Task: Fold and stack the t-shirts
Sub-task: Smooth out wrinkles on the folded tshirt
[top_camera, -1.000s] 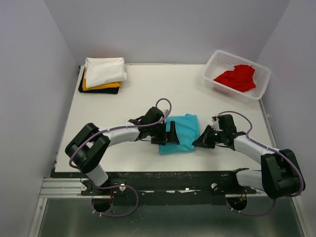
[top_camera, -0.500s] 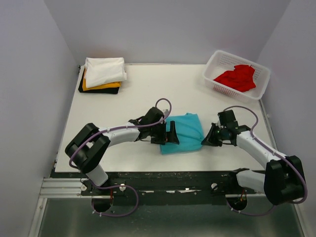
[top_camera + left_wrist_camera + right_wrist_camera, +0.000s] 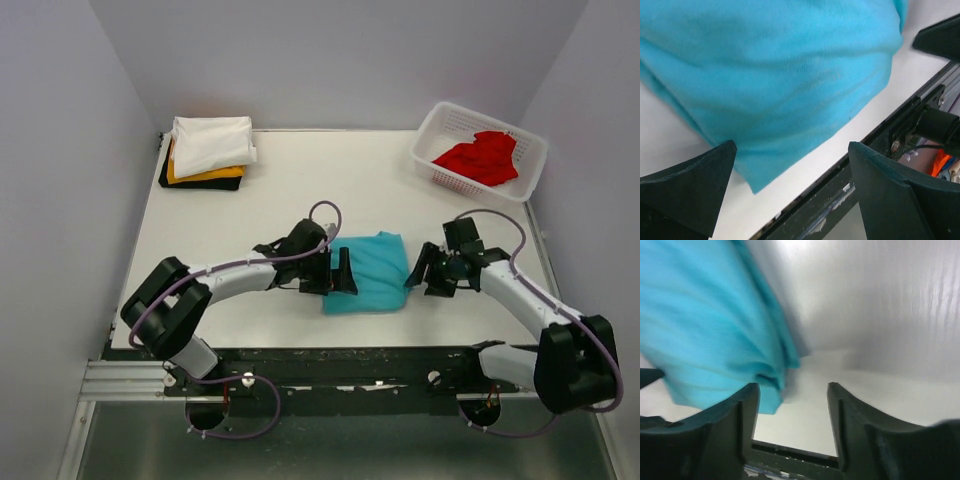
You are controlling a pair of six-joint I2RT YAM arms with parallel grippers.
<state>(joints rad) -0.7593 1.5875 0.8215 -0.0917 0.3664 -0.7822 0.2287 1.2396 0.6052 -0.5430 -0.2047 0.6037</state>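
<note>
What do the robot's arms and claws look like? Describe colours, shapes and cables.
The left arm and right arm match: white tubes between chunky black joints, a thin lilac cable looping along each. The left claw and right claw each have two broad, dark, wedge-shaped fingers. No markings visible.

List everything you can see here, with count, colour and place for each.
teal shirt: one, teal, folded, near middle of the table, between the grippers
white shirt: one, white, top of the stack in the far left corner
yellow shirt: one, yellow-orange, under the white shirt
black shirt: one, black, bottom of the stack
basket: one, white, far right corner
red shirt: one, red, crumpled in the basket
table: one, white
left gripper: one, black, open, at the teal shirt's left edge
right gripper: one, black, open, at the teal shirt's right edge
</note>
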